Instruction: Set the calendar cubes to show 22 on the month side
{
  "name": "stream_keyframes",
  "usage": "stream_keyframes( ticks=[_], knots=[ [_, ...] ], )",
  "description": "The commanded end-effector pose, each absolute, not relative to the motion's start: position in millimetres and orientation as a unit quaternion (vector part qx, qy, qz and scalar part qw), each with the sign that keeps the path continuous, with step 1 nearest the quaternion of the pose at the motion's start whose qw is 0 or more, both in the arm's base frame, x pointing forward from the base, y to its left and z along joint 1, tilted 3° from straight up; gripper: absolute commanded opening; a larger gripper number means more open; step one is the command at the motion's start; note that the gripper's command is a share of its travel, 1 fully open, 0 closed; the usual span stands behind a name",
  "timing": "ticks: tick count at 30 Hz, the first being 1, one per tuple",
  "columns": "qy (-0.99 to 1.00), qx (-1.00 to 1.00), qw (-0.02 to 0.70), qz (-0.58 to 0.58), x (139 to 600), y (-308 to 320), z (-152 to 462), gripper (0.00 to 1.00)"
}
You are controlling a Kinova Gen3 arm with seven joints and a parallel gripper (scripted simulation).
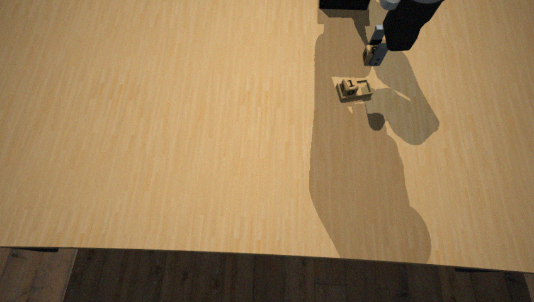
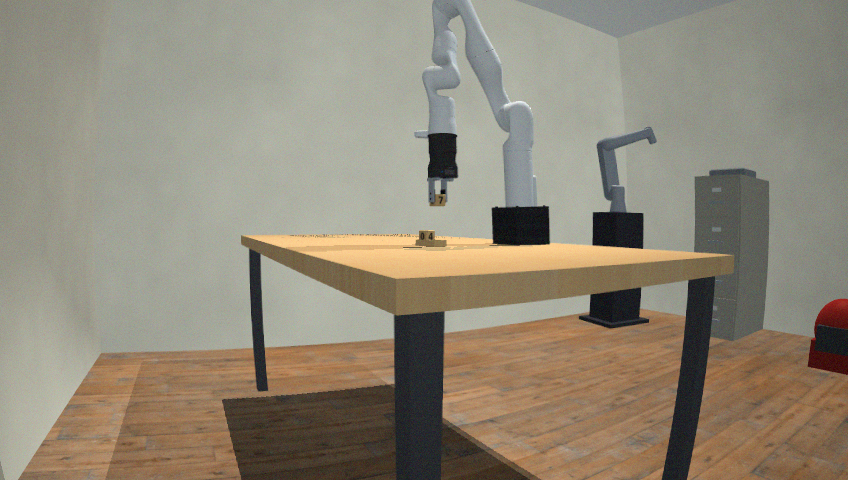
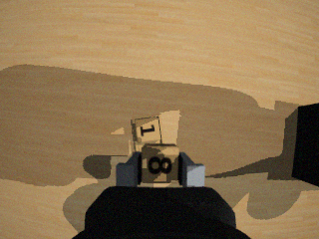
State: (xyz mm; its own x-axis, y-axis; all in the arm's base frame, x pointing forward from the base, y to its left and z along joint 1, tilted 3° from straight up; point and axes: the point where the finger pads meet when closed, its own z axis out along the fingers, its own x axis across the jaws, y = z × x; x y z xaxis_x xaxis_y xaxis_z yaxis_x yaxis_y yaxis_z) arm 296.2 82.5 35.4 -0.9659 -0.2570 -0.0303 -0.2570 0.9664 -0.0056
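My gripper (image 1: 373,52) (image 2: 438,199) (image 3: 159,163) is shut on a wooden number cube (image 1: 369,53) (image 2: 439,200) (image 3: 159,163) and holds it in the air, well above the table. The held cube shows an 8 in the wrist view and a 7 in the exterior view. The small wooden tray (image 1: 360,97) (image 2: 440,243) lies flat on the table, below the gripper and slightly nearer the top camera. The second cube (image 1: 349,86) (image 2: 426,236) (image 3: 147,129) stands in the tray's left half with a 1 on top. The tray's right half is empty.
The arm's black base (image 1: 342,3) (image 2: 520,224) (image 3: 306,142) stands on the table just behind the tray. A second arm on a black pedestal (image 2: 617,228) and a grey filing cabinet (image 2: 730,249) stand on the floor beyond the table.
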Motion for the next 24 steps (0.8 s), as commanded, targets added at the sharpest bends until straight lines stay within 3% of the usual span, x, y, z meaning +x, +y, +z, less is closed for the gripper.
stream_keyframes(
  ticks=[1,24],
  knots=[
    [0.994,-0.113,0.017,-0.003,297,82,37,0.60],
    [0.949,0.314,-0.007,-0.011,267,69,31,0.60]
  ],
)
